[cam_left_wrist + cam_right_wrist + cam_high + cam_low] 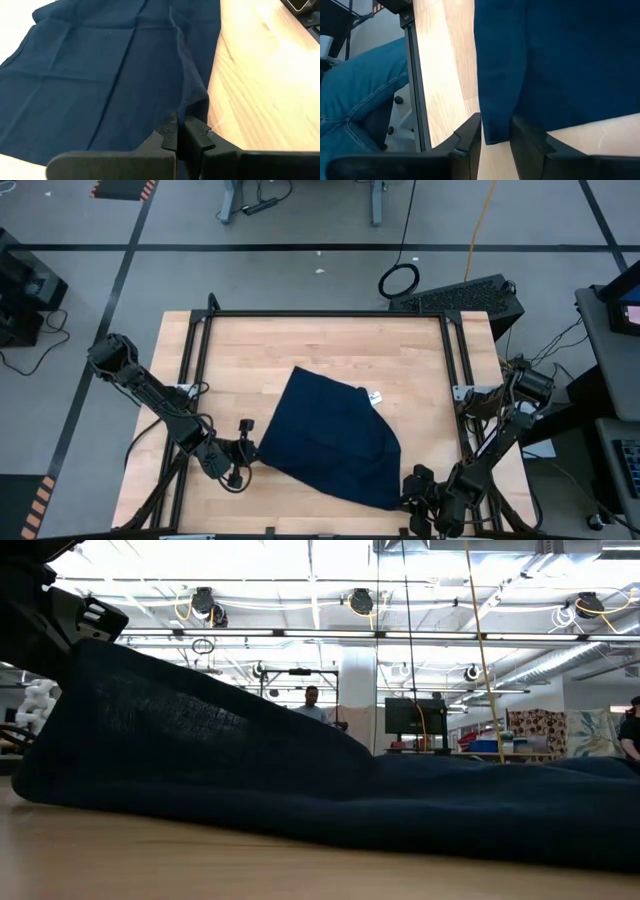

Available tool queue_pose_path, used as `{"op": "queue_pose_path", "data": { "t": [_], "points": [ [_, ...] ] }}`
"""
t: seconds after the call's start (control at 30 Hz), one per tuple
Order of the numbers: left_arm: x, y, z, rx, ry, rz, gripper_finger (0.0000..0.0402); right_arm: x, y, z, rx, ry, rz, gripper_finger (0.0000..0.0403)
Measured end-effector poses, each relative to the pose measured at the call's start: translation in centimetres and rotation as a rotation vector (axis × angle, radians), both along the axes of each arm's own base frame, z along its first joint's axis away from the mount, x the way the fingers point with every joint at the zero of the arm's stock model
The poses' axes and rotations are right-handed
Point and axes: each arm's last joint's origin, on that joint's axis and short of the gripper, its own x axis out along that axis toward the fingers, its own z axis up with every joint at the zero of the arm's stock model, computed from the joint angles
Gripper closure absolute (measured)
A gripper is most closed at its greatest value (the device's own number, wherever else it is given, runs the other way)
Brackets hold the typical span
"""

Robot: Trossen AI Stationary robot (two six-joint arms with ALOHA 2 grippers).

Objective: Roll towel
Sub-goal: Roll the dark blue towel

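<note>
Towel (330,438) lies spread flat on the table (300,345), rotated diagonally, toward the near half; white tag (375,396) shows at its far right edge. No roll started yet.

Left claw (181,134) is clamped on the towel's near-left corner, fingers together with a pinch of fabric between them; in the low view that corner is lifted off the table and the cloth slopes down from it.

Right claw (496,135) sits at the near-right corner. Its fingers stand apart with the towel edge lying between them, not pinched.

Beyond the table edge, right wrist view shows a person's leg (360,95) in jeans.

Risks, as we judge them: with only one corner held, any pull by the left arm drags the towel askew and the roll starts crooked. The thin fabric may slip out of the left pinch. If the right claw closes late or off the edge, it misses the corner entirely.
</note>
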Motion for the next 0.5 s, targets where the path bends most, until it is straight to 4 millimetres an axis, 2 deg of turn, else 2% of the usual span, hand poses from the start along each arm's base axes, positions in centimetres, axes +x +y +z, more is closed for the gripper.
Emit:
{"op": "queue_pose_path", "data": {
  "t": [0.17,0.33,0.5],
  "points": [
    [0.0,0.01,0.0,-0.009,-0.001,0.013,0.0395,0.02,-0.02,0.01,-0.005,-0.007,-0.003,0.0337],
    [0.02,0.06,0.01,0.0,-0.01,0.026,0.0395,0.06,-0.05,0.02,-0.012,-0.016,-0.008,0.0394],
    [0.28,-0.12,0.36,-0.005,-0.058,0.023,0.0395,0.11,-0.26,0.42,-0.028,-0.046,-0.025,0.04]
  ]
}}
